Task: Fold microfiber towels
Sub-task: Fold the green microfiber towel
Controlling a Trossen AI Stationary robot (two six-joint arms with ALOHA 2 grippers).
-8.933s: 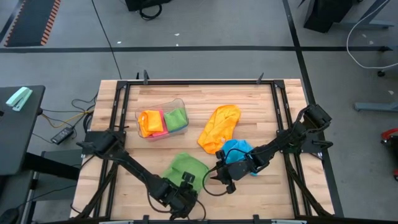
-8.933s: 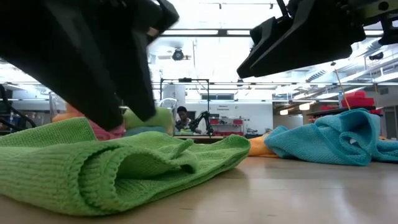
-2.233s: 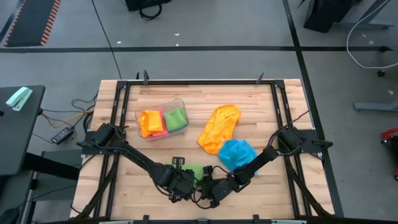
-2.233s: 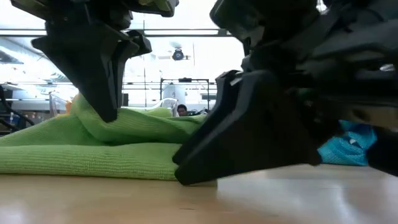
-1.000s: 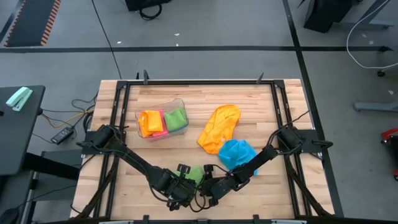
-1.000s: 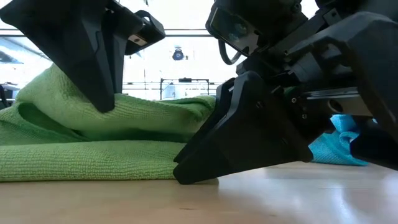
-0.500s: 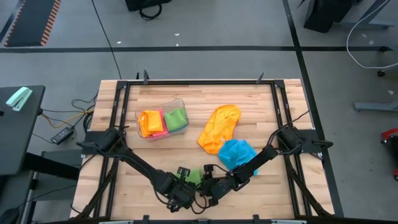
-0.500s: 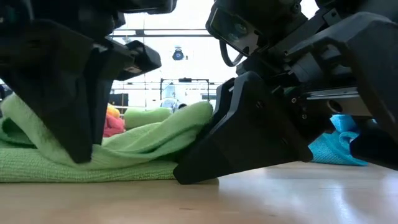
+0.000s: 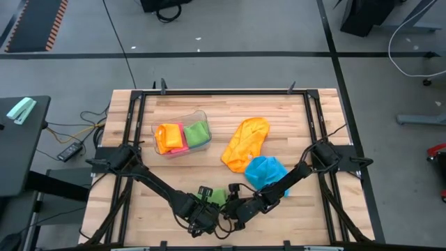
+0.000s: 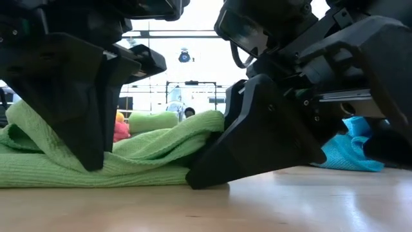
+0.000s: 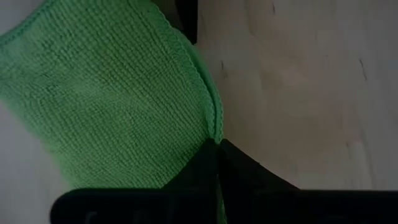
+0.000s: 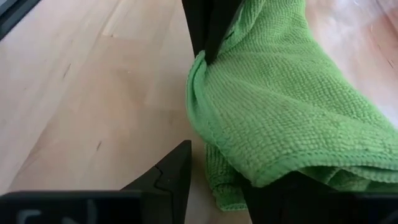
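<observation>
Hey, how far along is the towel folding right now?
Done: folded orange, pink and green cloths sit in the clear tub. In hand: the left tool is shut on the green towel's edge near the table's front, the right tool beside it on the same towel. Left: the crumpled orange towel and blue towel.

Wooden table (image 9: 279,111) — clear tub (image 9: 203,115)

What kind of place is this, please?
Probably a robotics lab or workshop: a wooden table with a black frame on a grey concrete floor, and ceiling lights over shelving in the low view.
</observation>
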